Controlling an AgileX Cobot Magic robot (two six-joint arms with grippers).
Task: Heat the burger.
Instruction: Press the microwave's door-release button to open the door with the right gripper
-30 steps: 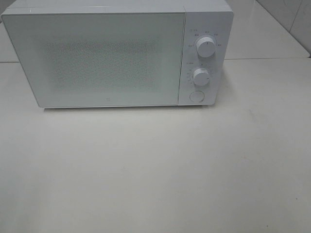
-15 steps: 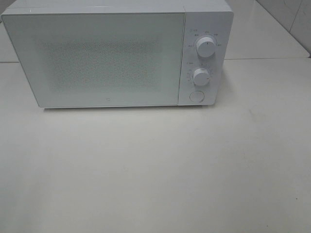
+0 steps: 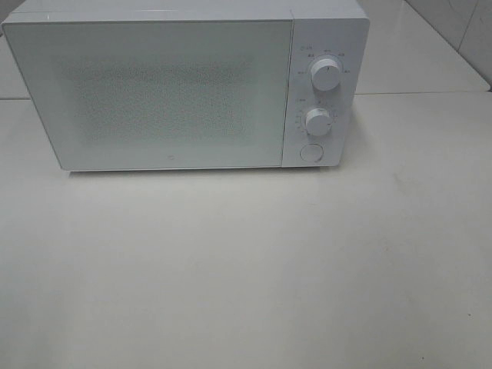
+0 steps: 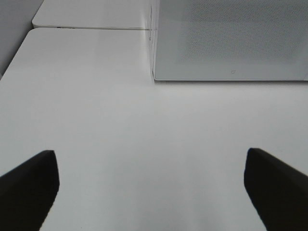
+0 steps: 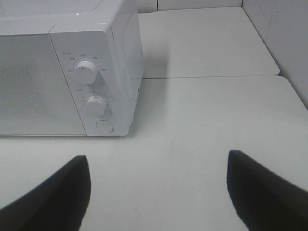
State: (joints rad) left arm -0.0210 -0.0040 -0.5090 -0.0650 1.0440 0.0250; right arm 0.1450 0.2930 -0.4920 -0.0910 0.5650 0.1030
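The burger is out of view in every frame. A white microwave [image 3: 184, 84] stands at the back of the table with its door shut, also seen as the microwave [image 4: 231, 38] and the microwave [image 5: 62, 77]. Two round knobs [image 3: 326, 75] and a button [image 3: 310, 152] sit on its right panel. My left gripper [image 4: 151, 192] is open over bare table, short of the microwave's left front corner. My right gripper [image 5: 159, 192] is open too, low over the table in front of the panel side. Neither arm shows in the high view.
The white tabletop [image 3: 246, 269] spreads in front of the microwave. A seam [image 5: 211, 77] joins it to a second white surface behind. A tiled wall [image 3: 461, 31] rises at the back right. The table's left edge [image 4: 14, 62] shows in the left wrist view.
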